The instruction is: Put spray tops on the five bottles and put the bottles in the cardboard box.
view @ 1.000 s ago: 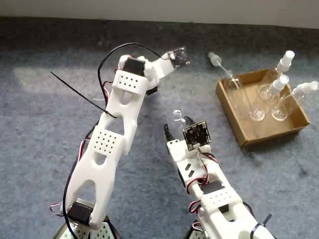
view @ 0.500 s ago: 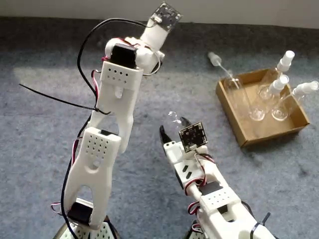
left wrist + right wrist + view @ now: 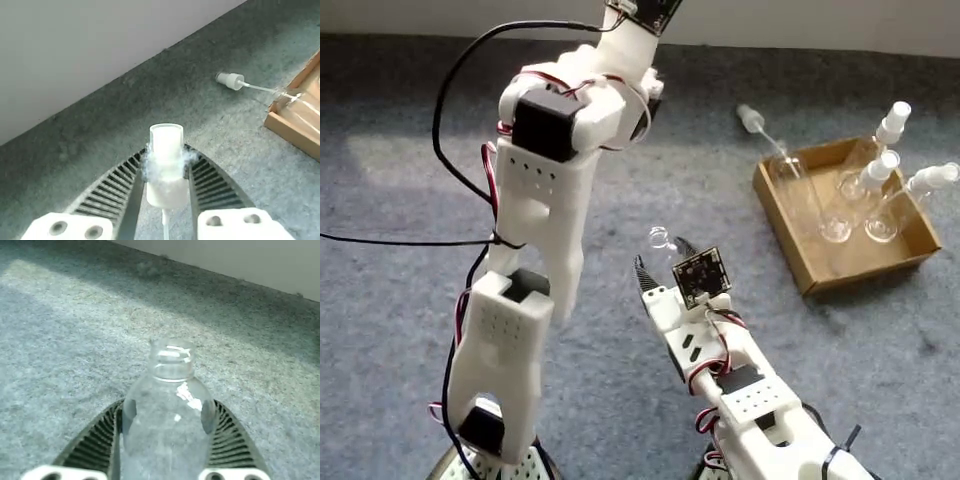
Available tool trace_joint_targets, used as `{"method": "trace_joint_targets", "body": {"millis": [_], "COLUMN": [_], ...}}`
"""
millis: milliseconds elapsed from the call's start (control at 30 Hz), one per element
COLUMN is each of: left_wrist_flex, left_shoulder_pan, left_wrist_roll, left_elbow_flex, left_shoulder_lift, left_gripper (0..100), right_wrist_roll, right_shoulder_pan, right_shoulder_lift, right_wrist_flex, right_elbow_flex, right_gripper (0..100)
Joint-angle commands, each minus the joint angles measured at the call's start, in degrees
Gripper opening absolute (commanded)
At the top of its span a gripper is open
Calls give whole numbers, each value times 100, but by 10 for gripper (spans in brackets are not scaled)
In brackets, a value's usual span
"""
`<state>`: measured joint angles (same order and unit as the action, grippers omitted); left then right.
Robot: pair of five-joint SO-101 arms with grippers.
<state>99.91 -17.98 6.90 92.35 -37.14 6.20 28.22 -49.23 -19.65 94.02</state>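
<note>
One spray top [image 3: 165,175] in left gripper [image 3: 168,151], bottle [image 3: 169,385] in right gripper [image 3: 167,410]

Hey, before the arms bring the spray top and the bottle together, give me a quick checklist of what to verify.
1. Grip on spray top by left end effector: ok.
2. Grip on bottle by right end effector: ok.
3. Bottle mouth open, nothing on it: ok.
4. Top lined up over the mouth: not ok, they are well apart.
5. Top's dip tube straight: cannot tell, mostly hidden.
6. Loose top by the cardboard box: not ok, unseated, tube reaching a bottle there.
</note>
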Motion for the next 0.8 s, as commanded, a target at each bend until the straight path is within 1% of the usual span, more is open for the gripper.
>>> {"method": "trace_joint_targets", "body": {"millis": [0, 133, 467, 567, 633, 767], "left_wrist_flex": [35, 88, 123, 123, 123, 97], "left_shoulder_pan": [-532, -743, -541, -541, -541, -585], "left_wrist_roll": [-70, -79, -53, -53, -53, -79], "left_elbow_flex": [268, 224, 163, -532, -1349, -3011], "left_shoulder_lift": [743, 1059, 1921, 2316, 2686, 3547], "left_gripper": [5, 5, 5, 5, 5, 5], "right_wrist_roll": [-53, -53, -53, -53, -62, -62], "right_shoulder_pan": [48, 48, 48, 57, 119, 505], "right_shoulder_lift": [-110, -110, -110, -163, -163, -163], "right_wrist_flex": [-145, -154, -154, -154, -154, -154], "right_elbow_flex": [-101, -119, -163, -154, -154, -171], "right_gripper": [83, 83, 83, 83, 83, 83]}}
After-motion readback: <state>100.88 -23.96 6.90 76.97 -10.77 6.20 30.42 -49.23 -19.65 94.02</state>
